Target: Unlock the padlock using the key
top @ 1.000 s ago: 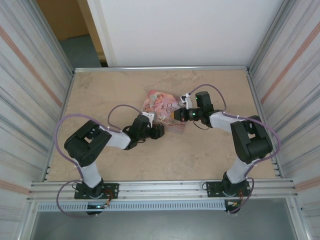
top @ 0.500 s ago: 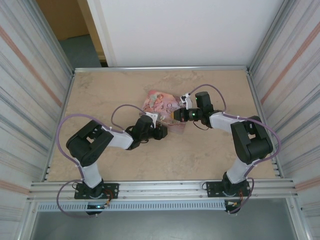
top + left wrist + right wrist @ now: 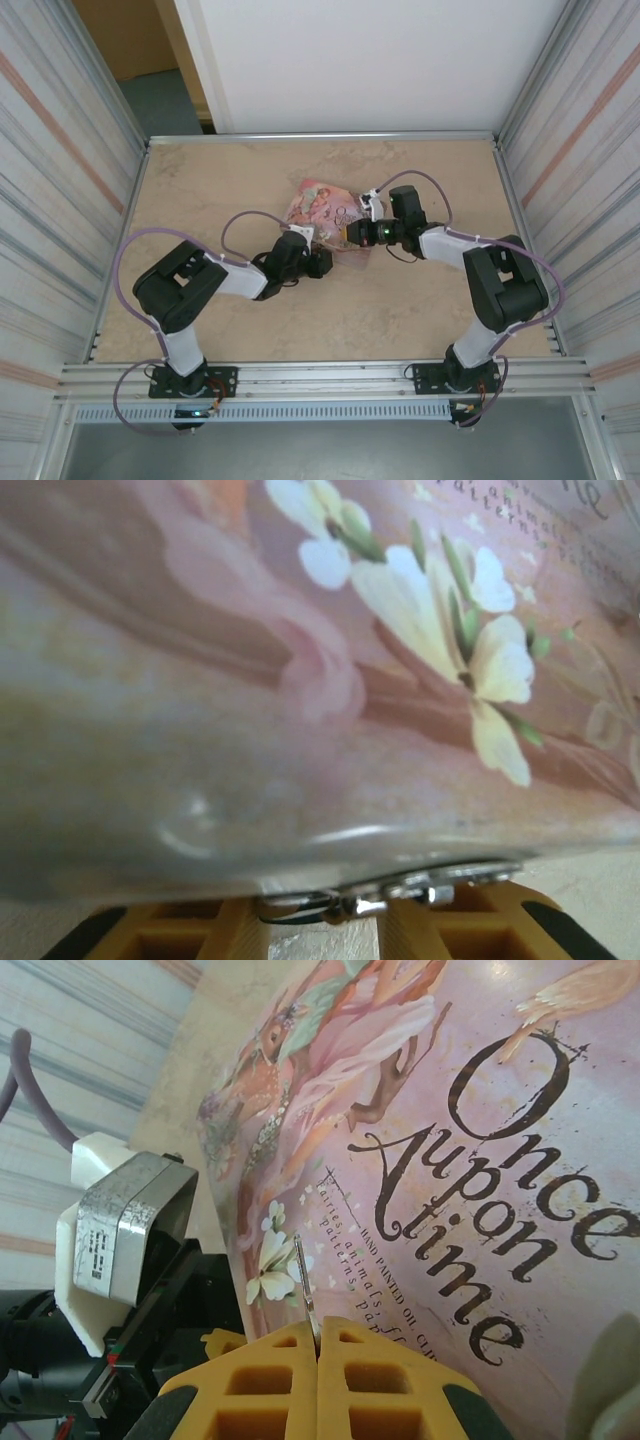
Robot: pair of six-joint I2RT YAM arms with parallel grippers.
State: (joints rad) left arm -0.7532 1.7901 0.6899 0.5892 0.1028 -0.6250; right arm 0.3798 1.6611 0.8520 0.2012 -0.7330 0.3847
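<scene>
Right wrist: right gripper point(image 3: 317, 1340) pinches a thin flat metal key point(image 3: 303, 1278) beside the glossy tin point(image 3: 470, 1080).

"How do the two arms sit?"

"Both bend at the elbow and reach inward. The left gripper point(image 3: 318, 262) and the right gripper point(image 3: 352, 232) are near each other."

"And the fingers?"

"The right fingers point(image 3: 380, 1380) are pressed together on a thin key point(image 3: 300, 1278). The left fingers point(image 3: 170, 930) are narrowly apart, grip unclear."

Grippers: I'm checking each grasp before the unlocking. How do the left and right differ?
Left gripper: fingers apart, small metal parts between them, close against the pink tin. Right gripper: fingers meeting on a thin key pointing toward the tin's lid. Both have yellow fingers.
</scene>
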